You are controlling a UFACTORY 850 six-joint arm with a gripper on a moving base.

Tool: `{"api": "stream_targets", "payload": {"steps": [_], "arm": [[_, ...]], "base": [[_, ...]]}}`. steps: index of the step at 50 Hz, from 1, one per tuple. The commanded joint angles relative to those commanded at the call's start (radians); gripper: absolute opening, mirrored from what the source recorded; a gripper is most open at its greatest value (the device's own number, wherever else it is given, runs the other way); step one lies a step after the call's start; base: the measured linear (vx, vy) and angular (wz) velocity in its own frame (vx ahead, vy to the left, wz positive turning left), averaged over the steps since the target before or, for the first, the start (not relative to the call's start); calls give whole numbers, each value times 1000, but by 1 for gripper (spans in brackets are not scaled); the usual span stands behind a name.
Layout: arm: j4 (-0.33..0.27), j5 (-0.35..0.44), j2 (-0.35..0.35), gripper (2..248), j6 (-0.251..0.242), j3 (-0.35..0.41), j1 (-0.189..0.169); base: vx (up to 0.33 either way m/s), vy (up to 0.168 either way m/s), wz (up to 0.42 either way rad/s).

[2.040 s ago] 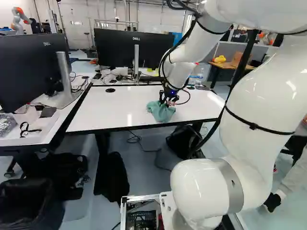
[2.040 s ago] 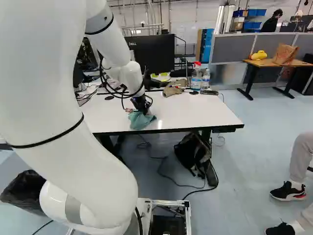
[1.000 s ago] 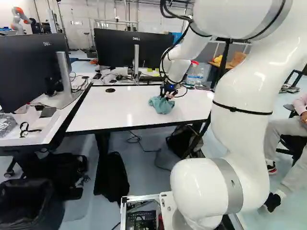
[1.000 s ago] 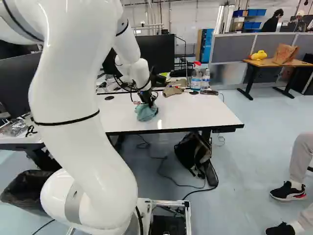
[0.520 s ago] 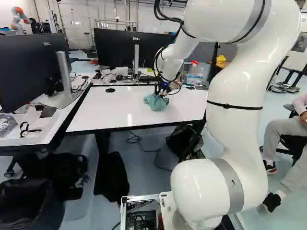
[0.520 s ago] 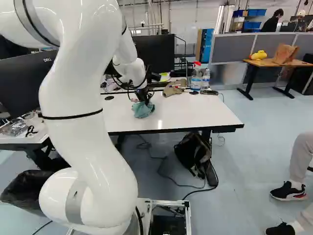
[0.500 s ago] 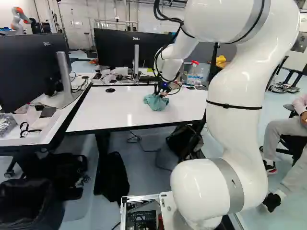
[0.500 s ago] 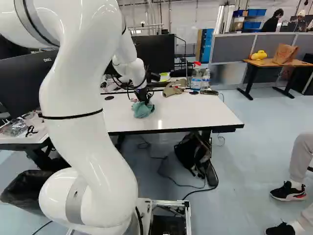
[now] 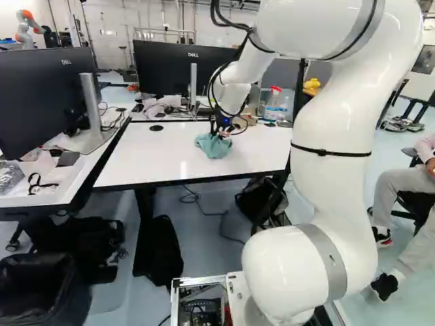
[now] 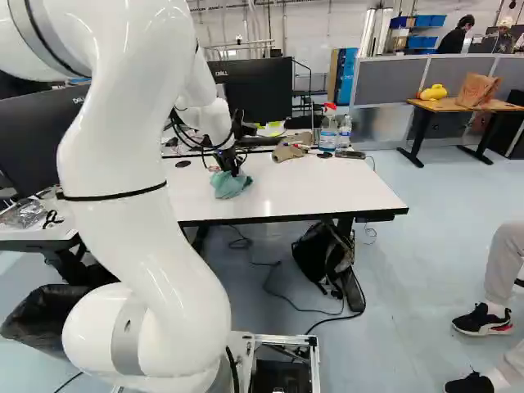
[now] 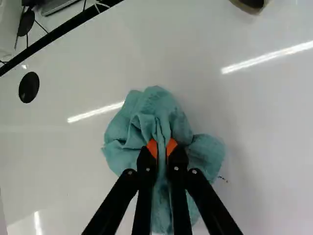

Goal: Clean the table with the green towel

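In the left base view the gripper points down at the white table, its fingers at the top of the crumpled green towel. The wrist view shows the gripper shut on the green towel, a fold of cloth pinched between the orange pads. The rest of the towel spreads around and under the fingers on the tabletop. A small dark mark lies on the table just beside the towel's edge.
Spray bottle, clear bottle and brown cloth stand or lie at the table's back right. Monitors and cables are behind; another monitor is at the left. Another robot stands far off.
The arm has swung leftward across the table in the left base view, the towel moving along in the gripper. The base has stayed put.
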Motion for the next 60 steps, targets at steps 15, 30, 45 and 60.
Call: {"api": "stream_targets", "payload": {"steps": [15,30,45,60], "arm": [[0,0,60,41,0,73,14],[0,0,126,41,0,151,19],[0,0,194,41,0,228,25],[0,0,206,41,0,233,25]], "base": [[0,0,0],[0,0,0],[0,0,0],[0,0,0]]}}
